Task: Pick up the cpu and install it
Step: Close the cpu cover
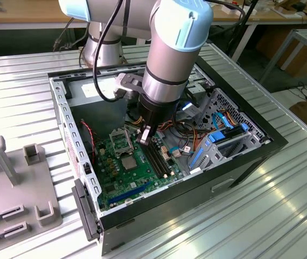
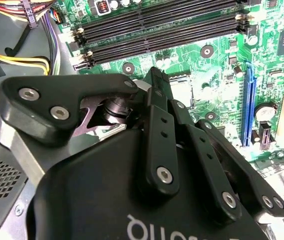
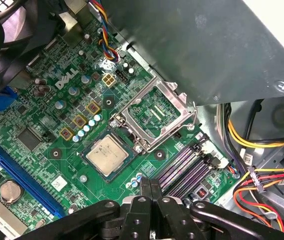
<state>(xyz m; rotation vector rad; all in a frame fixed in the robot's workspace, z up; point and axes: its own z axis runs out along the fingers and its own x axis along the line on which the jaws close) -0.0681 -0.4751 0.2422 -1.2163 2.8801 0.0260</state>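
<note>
The end effector (image 3: 149, 187) has its fingers pressed together, holding nothing. It hangs near the cpu (image 3: 107, 154), which lies in its socket on the green board (image 3: 42, 130) beside the open metal frame (image 3: 154, 112) (lifted up). A crooked push might bend pins. White letters there are too risky to read.
</note>
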